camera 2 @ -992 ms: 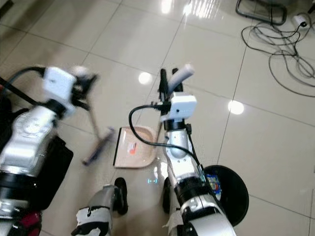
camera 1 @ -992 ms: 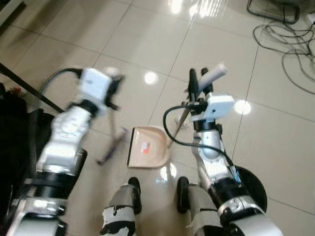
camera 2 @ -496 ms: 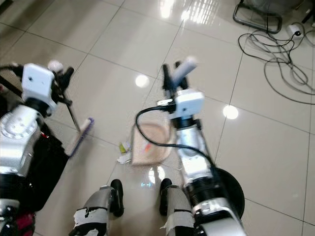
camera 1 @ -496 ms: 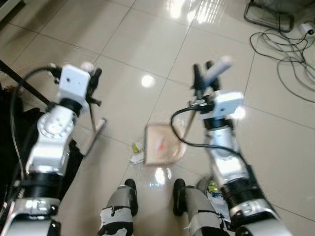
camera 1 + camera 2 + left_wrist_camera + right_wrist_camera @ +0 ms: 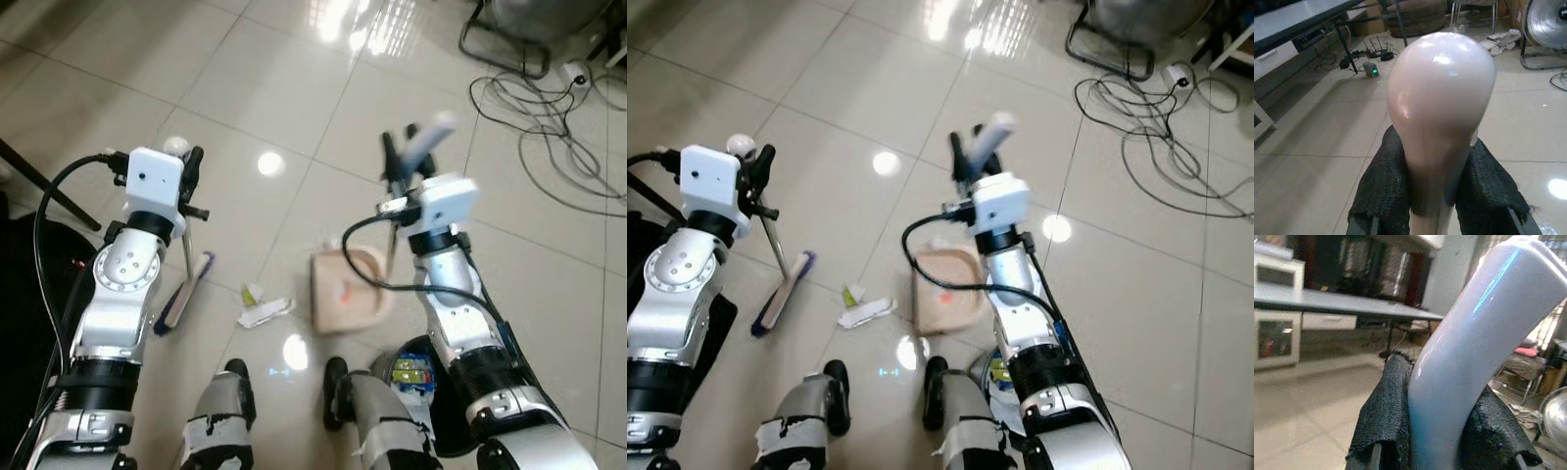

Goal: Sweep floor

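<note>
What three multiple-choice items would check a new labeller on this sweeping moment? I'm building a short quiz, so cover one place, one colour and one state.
1. Where does the litter lie?
A. between the broom head and the dustpan
B. inside the dustpan
C. among the cables

2. What colour is the dustpan's tray?
A. dark green
B. pale pink-beige
C. black

3. What is the left gripper doing?
A. hanging open
B. shut on the litter
C. shut on the broom handle

Answers:
1 A, the scraps sit on the tile between the two tools.
2 B, the tray looks pale pink-beige in both eye views.
3 C, the left wrist view shows both fingers pressed against the rounded handle.
</note>
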`<state>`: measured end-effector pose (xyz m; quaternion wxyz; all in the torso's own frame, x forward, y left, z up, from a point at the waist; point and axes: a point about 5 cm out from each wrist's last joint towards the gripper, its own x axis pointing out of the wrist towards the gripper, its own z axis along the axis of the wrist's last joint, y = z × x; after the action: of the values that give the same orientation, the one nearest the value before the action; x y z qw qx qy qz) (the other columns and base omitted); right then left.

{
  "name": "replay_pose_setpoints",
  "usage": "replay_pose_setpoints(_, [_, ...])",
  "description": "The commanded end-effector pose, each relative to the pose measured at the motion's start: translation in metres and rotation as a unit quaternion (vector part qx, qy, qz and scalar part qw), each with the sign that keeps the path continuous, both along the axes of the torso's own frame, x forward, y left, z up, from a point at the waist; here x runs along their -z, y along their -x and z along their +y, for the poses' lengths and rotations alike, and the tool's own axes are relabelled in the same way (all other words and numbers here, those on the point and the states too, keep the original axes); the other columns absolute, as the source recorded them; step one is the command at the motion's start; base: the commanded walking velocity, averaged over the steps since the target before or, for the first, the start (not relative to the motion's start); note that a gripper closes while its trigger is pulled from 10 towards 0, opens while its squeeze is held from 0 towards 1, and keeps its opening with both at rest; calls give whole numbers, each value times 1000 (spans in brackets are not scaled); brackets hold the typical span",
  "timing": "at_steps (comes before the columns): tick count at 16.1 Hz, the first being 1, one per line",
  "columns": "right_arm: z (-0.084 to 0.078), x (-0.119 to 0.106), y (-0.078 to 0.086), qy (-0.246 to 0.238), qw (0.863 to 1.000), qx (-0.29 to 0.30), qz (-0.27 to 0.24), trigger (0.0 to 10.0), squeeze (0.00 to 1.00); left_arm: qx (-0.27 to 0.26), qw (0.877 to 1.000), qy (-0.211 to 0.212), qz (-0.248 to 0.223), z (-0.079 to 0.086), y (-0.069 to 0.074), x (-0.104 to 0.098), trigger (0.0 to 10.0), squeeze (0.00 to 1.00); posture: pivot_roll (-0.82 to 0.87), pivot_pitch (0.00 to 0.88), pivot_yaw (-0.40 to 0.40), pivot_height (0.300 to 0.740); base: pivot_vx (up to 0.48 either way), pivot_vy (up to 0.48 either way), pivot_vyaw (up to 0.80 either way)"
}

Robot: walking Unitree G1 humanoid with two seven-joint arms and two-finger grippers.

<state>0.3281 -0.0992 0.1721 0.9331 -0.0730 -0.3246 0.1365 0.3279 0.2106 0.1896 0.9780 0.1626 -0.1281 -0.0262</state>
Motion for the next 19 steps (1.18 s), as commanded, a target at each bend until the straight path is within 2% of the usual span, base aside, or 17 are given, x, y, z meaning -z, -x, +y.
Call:
replay_pose_setpoints(1, [1, 3, 1, 9, 1000, -2, -6, 10000, 0, -8, 1000, 5, 6, 1, 5, 5, 10000, 0, 203, 385, -149, 740, 0, 0, 0])
replay_pose_setpoints(4, [3, 4, -2, 11, 1000, 0, -3, 10000, 0, -11, 1000, 8, 4, 0, 7, 5, 10000, 0, 231, 411, -139, 740, 0, 0, 0])
replay_pose_setpoints(9, [10, 19, -3, 6, 999, 48, 17, 10000, 0, 22, 999, 43, 8, -22, 5, 1, 10000, 0, 312, 444, -82, 740, 0, 0, 0])
replay_pose_setpoints(14, [45, 43, 13, 36, 999, 19, 36, 10000, 0, 57, 989, 133, 22, -61, 0, 0, 10000, 0, 324, 437, -61, 740, 0, 0, 0])
replay_pose_setpoints(15, [46, 44, 14, 37, 999, 18, 36, 10000, 0, 60, 988, 140, 22, -64, -1, -2, 10000, 0, 324, 437, -58, 740, 0, 0, 0])
replay_pose_setpoints(17, [49, 47, 16, 25, 998, 28, 40, 10000, 0, 63, 978, 199, 23, -74, -3, -10, 10000, 0, 323, 421, -54, 740, 0, 0, 0])
replay_pose_setpoints(19, [49, 49, 16, 6, 998, 40, 50, 10000, 0, 77, 968, 236, 14, -79, -3, -21, 10000, 0, 323, 418, -53, 740, 0, 0, 0])
